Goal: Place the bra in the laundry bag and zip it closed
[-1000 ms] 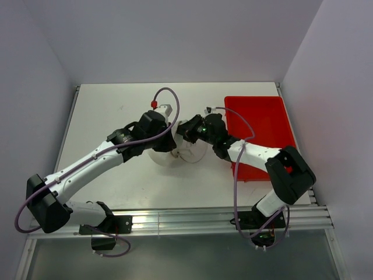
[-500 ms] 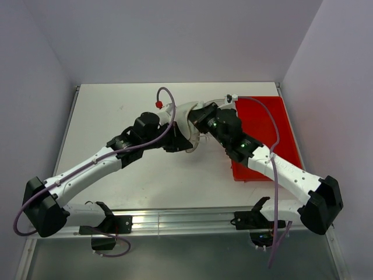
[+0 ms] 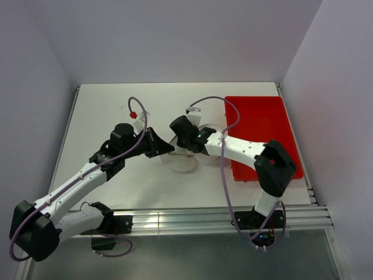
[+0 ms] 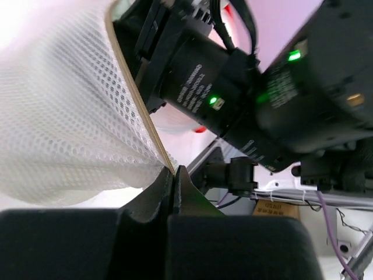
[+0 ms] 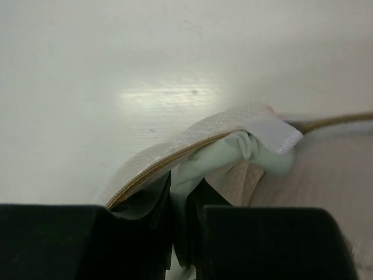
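Observation:
The laundry bag (image 3: 187, 162), a cream mesh pouch, lies at the table's middle between both arms. My left gripper (image 3: 168, 149) is shut on its tan-trimmed rim (image 4: 152, 135), and the mesh (image 4: 58, 116) stretches away to the left. My right gripper (image 3: 179, 133) reaches in from the right, its black wrist (image 4: 233, 87) close in front of the left camera. In the right wrist view my right gripper (image 5: 185, 186) is shut on the bra (image 5: 233, 153), a pale soft fabric bunched under the bag's rim (image 5: 192, 140) at the opening. From above, the bra is hidden.
A red plastic tray (image 3: 262, 125) stands at the right side of the white table (image 3: 99, 111). The right arm's forearm crosses the tray's left edge. Grey walls close in the table at the back and sides.
Both grippers have turned with the bag. The left arm drew back toward its side; the right arm folded and now reaches left across the tray's edge. Both grips held.

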Robot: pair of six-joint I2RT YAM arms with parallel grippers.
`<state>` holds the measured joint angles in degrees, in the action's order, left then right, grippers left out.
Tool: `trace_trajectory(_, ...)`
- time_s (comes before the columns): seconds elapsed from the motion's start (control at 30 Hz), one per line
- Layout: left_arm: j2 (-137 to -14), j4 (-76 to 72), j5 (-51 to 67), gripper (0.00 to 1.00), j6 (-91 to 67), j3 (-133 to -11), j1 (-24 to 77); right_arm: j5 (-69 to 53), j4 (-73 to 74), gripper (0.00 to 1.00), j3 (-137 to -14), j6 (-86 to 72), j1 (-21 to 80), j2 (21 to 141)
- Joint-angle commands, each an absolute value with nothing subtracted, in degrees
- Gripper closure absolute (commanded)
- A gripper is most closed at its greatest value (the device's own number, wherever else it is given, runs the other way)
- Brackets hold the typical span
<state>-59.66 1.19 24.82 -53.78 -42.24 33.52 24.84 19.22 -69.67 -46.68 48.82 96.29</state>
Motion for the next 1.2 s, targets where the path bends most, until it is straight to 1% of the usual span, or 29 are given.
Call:
trace_trajectory(0.0, -57.1, -1.7, 28.7, 1.00, -54.8, -40.8, 32.3, 37.3, 29.3, 1.00, -74.6, -39.0, 49.5, 100.1)
trace_trajectory(0.13, -58.1, -2.2, 27.8, 1.00, -55.5, -37.9, 30.9, 42.6, 34.5, 1.00, -77.1, -37.1, 51.1, 102.6)
trace_trajectory(0.3, -59.8, -1.1, 25.0, 1.00, -55.4, -35.4, 30.8, 41.3, 38.0, 1.00, -79.1, -34.7, 52.1, 100.5)
trace_trajectory(0.33, -59.9, -0.9, 24.5, 1.00, -55.2, -35.2, 30.8, 41.3, 38.5, 0.93, -79.4, -34.5, 52.2, 100.1)
trace_trajectory(0.4, -60.0, -0.5, 24.0, 1.00, -54.6, -35.1, 30.9, 39.8, 38.5, 0.86, -79.4, -33.5, 52.3, 98.6)
trace_trajectory(0.43, -60.0, -0.2, 23.6, 1.00, -54.4, -35.1, 31.0, 37.8, 38.1, 0.78, -79.2, -33.3, 52.4, 97.8)
trace_trajectory(0.5, -60.2, -0.2, 23.0, 1.00, -53.8, -35.2, 31.0, 35.6, 37.4, 0.69, -78.6, -32.8, 52.4, 95.7)
trace_trajectory(0.53, -60.4, -0.2, 23.1, 1.00, -53.6, -35.3, 31.1, 35.0, 37.4, 0.61, -78.6, -32.9, 52.5, 95.0)
trace_trajectory(0.6, -60.9, 1.4, 23.0, 1.00, -53.3, -35.7, 31.6, 33.4, 37.5, 0.53, -78.7, -32.5, 52.6, 93.3)
trace_trajectory(0.63, -61.2, 1.4, 22.8, 1.00, -53.2, -35.8, 32.0, 33.0, 37.6, 0.45, -79.3, -32.2, 52.7, 92.6)
trace_trajectory(0.7, -61.7, 1.7, 22.2, 1.00, -52.8, -36.4, 33.0, 31.6, 38.8, 0.39, -80.2, -31.8, 53.0, 92.5)
trace_trajectory(0.73, -61.8, 1.5, 22.1, 1.00, -53.0, -36.5, 33.3, 31.5, 39.0, 0.34, -80.7, -31.8, 53.1, 92.5)
trace_trajectory(0.83, -62.8, 1.1, 21.7, 1.00, -53.0, -36.5, 34.0, 29.8, 38.8, 0.30, -81.6, -32.0, 53.1, 93.0)
trace_trajectory(1.0, -63.8, 0.5, 20.7, 1.00, -53.1, -35.3, 34.1, 27.1, 38.3, 0.30, -83.1, -33.0, 53.4, 93.1)
trace_trajectory(1.17, -65.5, 1.1, 19.9, 1.00, -53.1, -35.9, 33.9, 29.3, 41.7, 0.29, -86.7, -33.0, 53.5, 91.1)
